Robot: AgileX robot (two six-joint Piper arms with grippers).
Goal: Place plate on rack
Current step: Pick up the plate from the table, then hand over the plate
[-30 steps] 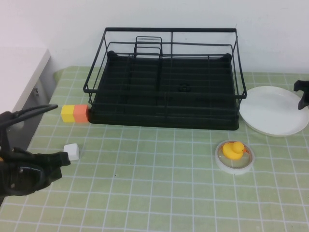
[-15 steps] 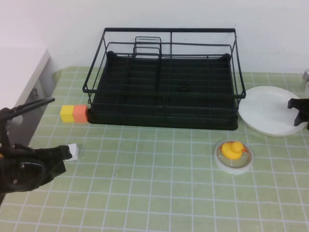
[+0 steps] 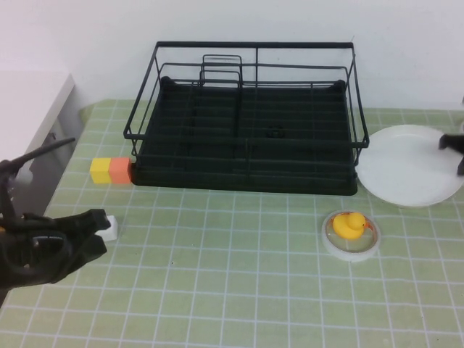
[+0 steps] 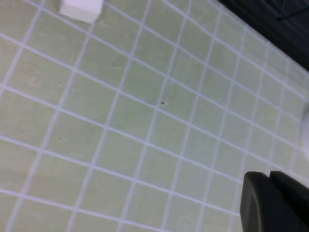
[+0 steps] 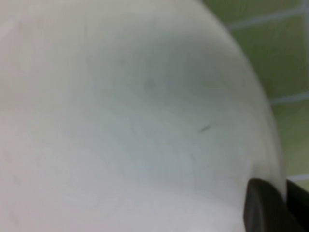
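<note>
The white plate lies on the green checked table just right of the black wire rack. My right gripper is at the plate's far right rim. In the right wrist view the plate fills the frame and the gripper has one finger over the rim and one outside it, closed on the rim. My left gripper hovers high at the table's left, shut and empty. In the left wrist view it is over bare table, with the rack's corner beyond.
A small whitish ring with a yellow duck sits in front of the plate. A yellow and orange block touches the rack's left front corner. A white cube lies beside my left gripper. A white cabinet borders the table's left.
My right gripper has moved onto the plate's right rim and the plate has shifted slightly. My left arm has drifted a little toward the white cube.
</note>
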